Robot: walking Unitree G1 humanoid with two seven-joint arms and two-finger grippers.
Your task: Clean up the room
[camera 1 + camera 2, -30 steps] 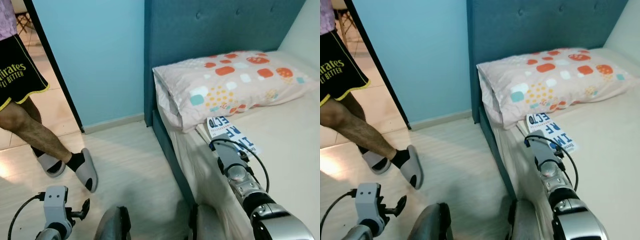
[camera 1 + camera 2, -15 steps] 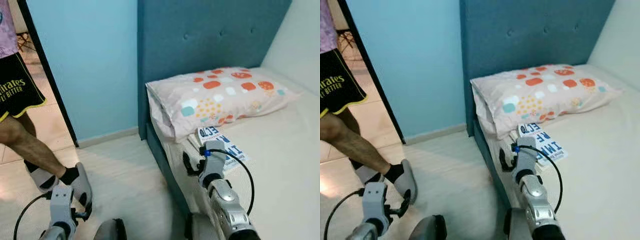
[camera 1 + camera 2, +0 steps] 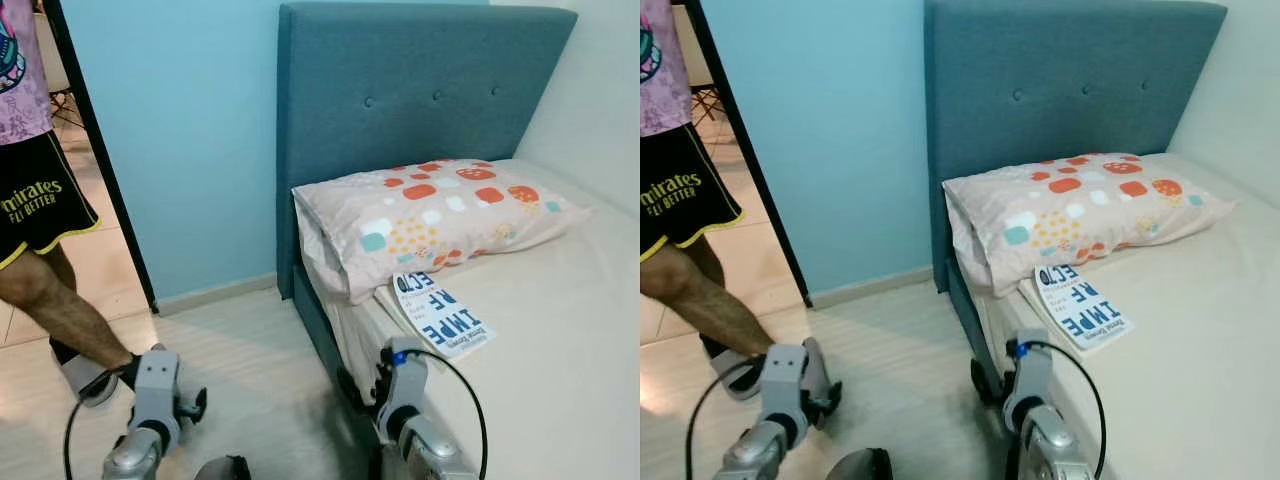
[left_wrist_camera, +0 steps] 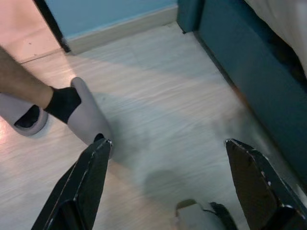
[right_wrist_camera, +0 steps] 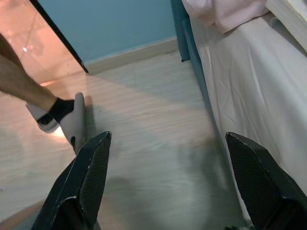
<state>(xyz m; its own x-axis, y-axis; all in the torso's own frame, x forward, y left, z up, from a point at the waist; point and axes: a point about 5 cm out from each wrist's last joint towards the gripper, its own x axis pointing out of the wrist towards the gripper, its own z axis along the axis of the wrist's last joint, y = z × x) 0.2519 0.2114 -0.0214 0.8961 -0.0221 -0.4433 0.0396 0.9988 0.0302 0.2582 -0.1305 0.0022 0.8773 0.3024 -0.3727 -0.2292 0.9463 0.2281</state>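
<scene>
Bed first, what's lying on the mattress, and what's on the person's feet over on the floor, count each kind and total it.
Pillow: 1
Book: 1
Grey slippers: 2
Total: 4

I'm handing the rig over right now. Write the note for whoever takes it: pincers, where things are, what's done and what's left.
Left pincer: open, empty, low over the pale wood-look floor.
Right pincer: open, empty, beside the edge of the white-sheeted bed.
White booklet with blue lettering lies on the sheet at the bed edge, just in front of the pink pillow with orange and teal patches.
A person in grey slippers stands in the doorway to the left.
Done: nothing in hand.
Left: probably pick up the booklet; mind the person.
</scene>
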